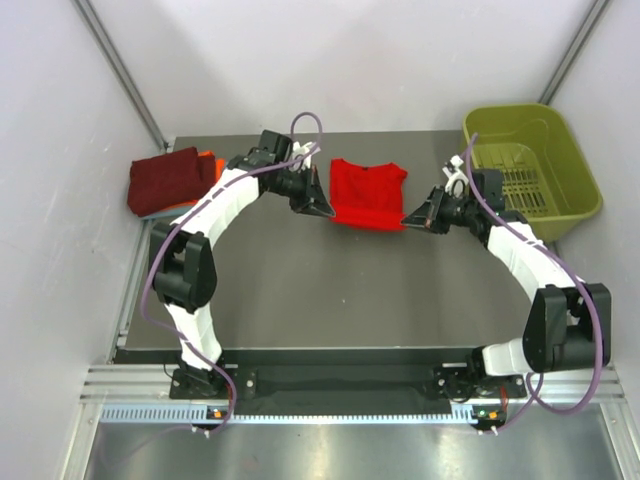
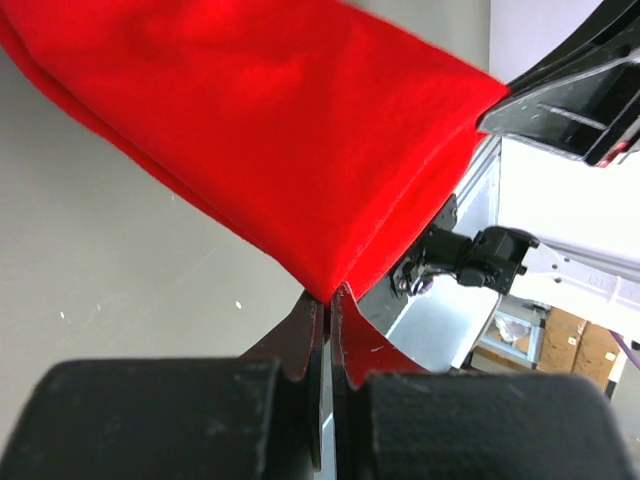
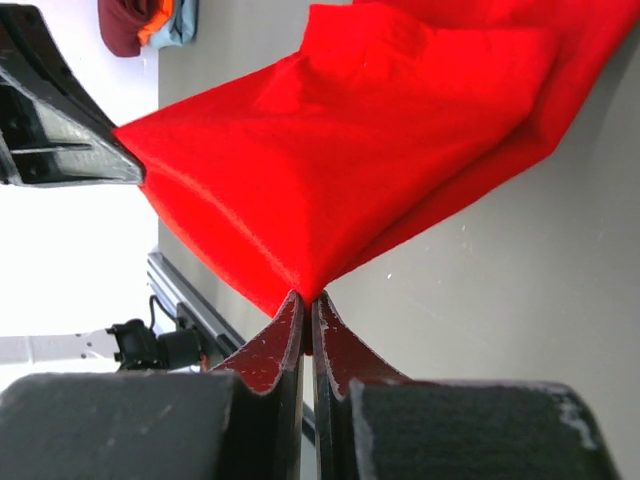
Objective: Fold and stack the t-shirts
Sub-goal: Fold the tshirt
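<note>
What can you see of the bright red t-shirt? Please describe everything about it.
The red t-shirt is soft, plain, bright red cloth with short sleeves and no print that shows. It sits at the far middle of the dark table, between the two arms. Its near edge is raised: the left tool pinches one near corner and the right tool the other, both shut on the cloth. The far part rests on the table in loose folds. Nothing else touches it.
</note>
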`<action>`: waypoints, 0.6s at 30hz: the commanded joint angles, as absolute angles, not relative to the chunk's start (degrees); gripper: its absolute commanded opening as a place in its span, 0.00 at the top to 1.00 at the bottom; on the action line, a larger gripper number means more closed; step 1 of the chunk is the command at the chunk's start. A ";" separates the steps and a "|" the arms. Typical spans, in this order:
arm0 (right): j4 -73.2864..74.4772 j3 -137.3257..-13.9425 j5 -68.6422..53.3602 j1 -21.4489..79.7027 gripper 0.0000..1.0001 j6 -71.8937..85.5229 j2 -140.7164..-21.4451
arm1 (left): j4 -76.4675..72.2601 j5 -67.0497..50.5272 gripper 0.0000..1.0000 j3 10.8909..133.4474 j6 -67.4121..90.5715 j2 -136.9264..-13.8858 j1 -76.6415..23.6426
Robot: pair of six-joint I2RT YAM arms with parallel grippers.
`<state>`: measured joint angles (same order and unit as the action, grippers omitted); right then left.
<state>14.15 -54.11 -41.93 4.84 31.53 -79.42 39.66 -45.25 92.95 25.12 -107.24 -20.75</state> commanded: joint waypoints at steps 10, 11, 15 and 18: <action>4.75 -68.72 -39.99 2.55 1.00 31.20 -98.07 | 35.69 -42.98 1.00 114.33 23.73 -123.48 -19.42; 4.66 -70.12 -39.99 2.55 1.00 31.38 -99.04 | 35.51 -42.89 1.00 116.09 23.47 -125.40 -19.34; 4.40 -78.55 -39.64 2.55 1.00 31.90 -103.08 | 35.16 -41.49 1.00 123.03 22.24 -129.46 -18.90; 3.87 -82.51 -38.94 2.64 1.00 32.08 -104.93 | 34.02 -41.31 1.00 126.47 22.59 -132.36 -18.02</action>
<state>8.54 -76.51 -39.75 3.20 32.05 -104.49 37.45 -41.71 121.89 23.77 -131.66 -19.03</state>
